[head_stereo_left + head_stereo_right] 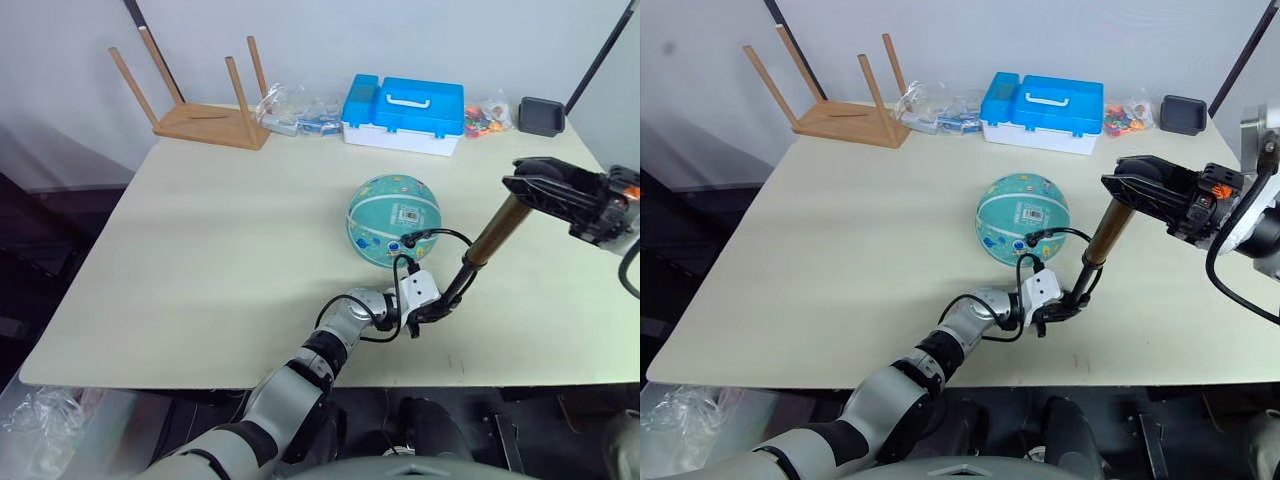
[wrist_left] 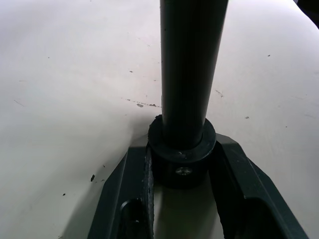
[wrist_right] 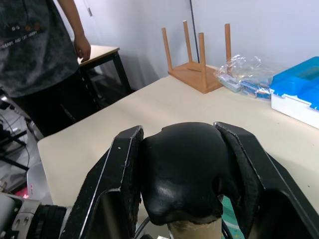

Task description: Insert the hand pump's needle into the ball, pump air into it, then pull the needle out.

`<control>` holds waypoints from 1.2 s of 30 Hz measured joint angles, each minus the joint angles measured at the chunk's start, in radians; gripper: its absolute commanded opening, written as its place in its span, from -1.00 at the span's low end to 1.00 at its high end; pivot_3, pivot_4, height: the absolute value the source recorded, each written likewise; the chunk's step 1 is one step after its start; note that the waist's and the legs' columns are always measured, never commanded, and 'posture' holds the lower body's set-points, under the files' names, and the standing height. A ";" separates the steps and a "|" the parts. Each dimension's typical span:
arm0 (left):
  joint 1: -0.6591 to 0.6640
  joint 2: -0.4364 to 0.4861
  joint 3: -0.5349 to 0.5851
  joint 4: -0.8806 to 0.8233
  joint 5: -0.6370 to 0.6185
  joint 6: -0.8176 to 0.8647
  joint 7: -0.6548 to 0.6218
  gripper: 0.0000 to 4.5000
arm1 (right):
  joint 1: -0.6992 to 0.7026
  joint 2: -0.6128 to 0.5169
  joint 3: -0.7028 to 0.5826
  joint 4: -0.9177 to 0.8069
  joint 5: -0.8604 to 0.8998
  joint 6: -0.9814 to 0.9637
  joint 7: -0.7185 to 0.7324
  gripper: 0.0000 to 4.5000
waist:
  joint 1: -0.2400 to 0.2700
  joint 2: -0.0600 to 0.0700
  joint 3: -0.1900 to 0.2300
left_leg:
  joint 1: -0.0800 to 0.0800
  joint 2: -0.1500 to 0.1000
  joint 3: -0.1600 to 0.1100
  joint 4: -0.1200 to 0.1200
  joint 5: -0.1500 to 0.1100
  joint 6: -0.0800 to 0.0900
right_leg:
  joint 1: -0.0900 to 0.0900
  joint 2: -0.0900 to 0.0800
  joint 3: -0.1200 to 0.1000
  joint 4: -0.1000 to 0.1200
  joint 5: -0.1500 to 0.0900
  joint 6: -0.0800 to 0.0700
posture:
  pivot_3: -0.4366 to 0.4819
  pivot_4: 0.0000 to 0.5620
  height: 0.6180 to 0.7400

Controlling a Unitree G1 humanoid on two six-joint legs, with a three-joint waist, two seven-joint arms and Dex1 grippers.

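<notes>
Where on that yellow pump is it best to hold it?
At both ends. The hand pump stands tilted; its black base suits a grip from the near side, as the left gripper has it, and its rounded handle one from the right, like the right gripper.

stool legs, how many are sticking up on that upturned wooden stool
4, all pointing up from the upturned stool at the table's far left corner, beside the clear bags.

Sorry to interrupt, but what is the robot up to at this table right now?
It is working a hand pump hooked up to a teal ball on the table. The left gripper clamps the pump's lower end near the tabletop, and the right gripper is shut on the black handle at the top. The thin hose curves over to the ball's side; the needle itself is too small to make out.
</notes>
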 measured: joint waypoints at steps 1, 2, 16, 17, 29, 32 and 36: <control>0.000 0.000 -0.001 0.001 0.000 0.000 0.000 -0.53 | 0.021 0.017 0.001 -0.010 -0.021 -0.019 0.005 -0.22 | 0.000 -0.001 -0.001 | 0.000 0.000 0.000 0.000 0.000 0.000 | 0.000 0.000 0.000 0.000 0.000 0.000 | -0.05 -0.47 1.00; 0.001 0.000 -0.001 0.002 0.001 0.000 0.002 -0.53 | 0.049 0.044 0.014 -0.018 -0.060 -0.048 0.014 -0.22 | 0.000 -0.003 -0.002 | 0.000 0.000 0.000 0.000 0.000 0.000 | 0.000 0.001 0.000 0.000 0.000 0.000 | -0.05 -0.47 1.00; 0.008 0.007 0.000 0.018 0.003 0.012 0.029 -0.53 | 0.212 0.279 0.372 0.150 -0.557 -0.400 0.176 -0.22 | -0.007 -0.014 -0.016 | 0.019 0.004 0.001 -0.001 0.000 0.000 | 0.014 0.004 0.001 0.001 -0.003 0.005 | -0.05 -0.47 1.00; 0.008 0.007 0.000 0.018 0.003 0.013 0.029 -0.53 | 0.213 0.286 0.385 0.167 -0.578 -0.410 0.183 -0.22 | -0.008 -0.014 -0.016 | 0.019 0.004 0.001 -0.001 0.000 0.000 | 0.014 0.004 0.001 0.001 -0.003 0.005 | -0.05 -0.47 1.00; 0.000 0.002 -0.001 0.013 0.001 0.000 0.015 -0.53 | 0.168 0.192 0.266 0.100 -0.437 -0.232 0.174 -0.22 | -0.004 -0.001 -0.005 | 0.012 0.001 0.001 -0.001 0.000 0.000 | 0.009 0.002 0.001 0.000 -0.001 0.000 | -0.05 -0.47 1.00; -0.006 0.000 -0.001 0.012 0.000 -0.005 0.010 -0.53 | 0.109 0.098 0.162 0.053 -0.285 -0.129 0.141 -0.22 | -0.002 0.002 -0.002 | 0.006 0.000 0.001 -0.001 0.000 0.000 | 0.004 0.000 0.001 0.000 0.000 0.000 | -0.05 -0.47 1.00; -0.008 0.000 0.000 0.012 0.000 -0.008 0.007 -0.53 | 0.032 0.010 0.063 0.033 -0.117 -0.051 0.095 -0.22 | -0.002 0.001 0.000 | 0.004 0.000 0.000 -0.001 0.000 0.000 | 0.003 0.000 0.001 0.000 0.000 0.000 | -0.05 -0.47 1.00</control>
